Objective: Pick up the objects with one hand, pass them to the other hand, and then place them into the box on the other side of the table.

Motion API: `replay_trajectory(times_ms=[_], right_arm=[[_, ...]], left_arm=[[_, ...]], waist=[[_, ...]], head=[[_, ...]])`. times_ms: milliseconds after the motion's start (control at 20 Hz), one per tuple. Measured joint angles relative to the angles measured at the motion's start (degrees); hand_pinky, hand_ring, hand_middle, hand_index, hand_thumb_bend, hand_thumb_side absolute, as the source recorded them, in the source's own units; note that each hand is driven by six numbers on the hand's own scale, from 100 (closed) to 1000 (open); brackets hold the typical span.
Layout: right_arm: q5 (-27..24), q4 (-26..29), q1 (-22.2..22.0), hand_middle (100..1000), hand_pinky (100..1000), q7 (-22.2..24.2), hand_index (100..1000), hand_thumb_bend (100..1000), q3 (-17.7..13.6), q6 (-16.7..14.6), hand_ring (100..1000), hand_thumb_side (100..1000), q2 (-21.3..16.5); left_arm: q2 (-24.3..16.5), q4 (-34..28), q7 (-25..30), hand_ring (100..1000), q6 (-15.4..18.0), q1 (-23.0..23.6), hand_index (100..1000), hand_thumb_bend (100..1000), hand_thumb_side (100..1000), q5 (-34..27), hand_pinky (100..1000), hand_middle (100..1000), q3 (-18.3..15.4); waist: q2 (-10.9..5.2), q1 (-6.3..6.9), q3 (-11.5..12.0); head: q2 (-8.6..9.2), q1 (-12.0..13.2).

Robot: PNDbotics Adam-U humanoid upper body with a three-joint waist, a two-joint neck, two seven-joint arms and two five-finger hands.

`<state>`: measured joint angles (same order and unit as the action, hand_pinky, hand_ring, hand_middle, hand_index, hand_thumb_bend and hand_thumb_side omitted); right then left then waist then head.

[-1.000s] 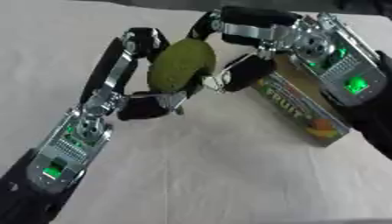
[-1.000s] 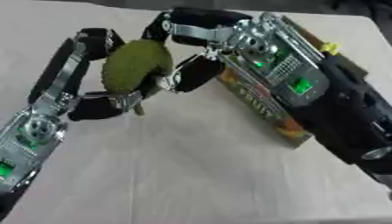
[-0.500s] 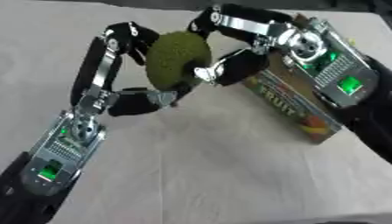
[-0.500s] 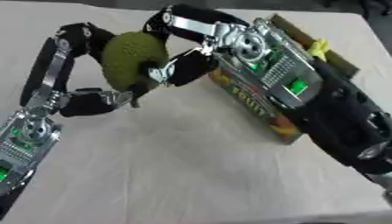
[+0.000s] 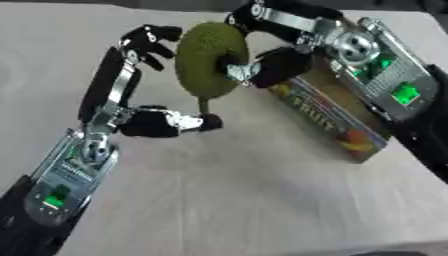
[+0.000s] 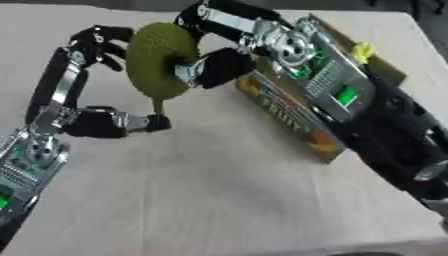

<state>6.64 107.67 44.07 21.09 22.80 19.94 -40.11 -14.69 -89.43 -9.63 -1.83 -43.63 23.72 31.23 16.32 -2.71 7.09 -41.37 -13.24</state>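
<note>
Green bumpy fruit (image 5: 208, 60) held mid-air above surface (image 5: 245, 200), R hand (image 5: 262, 65) curled round it, next to box (image 5: 337, 117). L hand (image 5: 144, 42) open beside it. Prob light, rigid, textured; grip round the middle.

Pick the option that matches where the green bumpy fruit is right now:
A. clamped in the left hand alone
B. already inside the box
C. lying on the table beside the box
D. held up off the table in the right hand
D: the green fruit hangs above the table with the right hand curled round it, while the left hand stands open just beside it and the box lies apart to the right.
</note>
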Motion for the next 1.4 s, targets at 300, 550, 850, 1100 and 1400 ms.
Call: replay_trajectory(times_ms=[300,550,850,1100,1400], right_arm=[[-3.6,1.2,-5.7,533,921,-5.2,647,100,-5.5,0.8,644,164,-4.6],[-8.4,0.7,-14.9,535,925,-15.1,651,100,-14.1,1.3,649,147,-10.6],[-11.0,-3.7,-21.4,533,925,-23.6,650,100,-20.8,-0.8,655,157,-15.0],[-10.6,-8.0,-22.4,533,920,-25.7,651,100,-22.3,-2.6,658,178,-16.1],[-7.8,-13.3,-22.8,543,914,-26.2,663,100,-22.4,-3.8,678,209,-16.1]], left_arm=[[-3.4,0.0,-0.8,625,-2.4,1.9,817,1000,437,0.4,551,671,-1.4],[-10.2,-4.3,-6.8,598,-6.4,7.2,778,958,427,-4.9,538,634,-7.2],[-15.8,-10.8,-14.5,592,-10.5,14.6,763,909,420,-8.1,538,622,-16.1],[-16.0,-12.5,-19.3,594,-11.6,17.5,758,898,412,-8.1,540,623,-20.5],[-16.0,-13.0,-22.1,594,-11.9,18.2,757,892,408,-7.6,540,620,-22.4]], waist=[[-0.02,1.14,-0.7],[-0.01,2.56,-0.6],[0.32,3.56,-0.3],[0.43,3.73,0.2],[0.78,3.72,0.9]], head=[[-0.37,-0.8],[-0.24,-2.2],[0.24,-4.1],[1.36,-5.2],[3.03,-6.8]])
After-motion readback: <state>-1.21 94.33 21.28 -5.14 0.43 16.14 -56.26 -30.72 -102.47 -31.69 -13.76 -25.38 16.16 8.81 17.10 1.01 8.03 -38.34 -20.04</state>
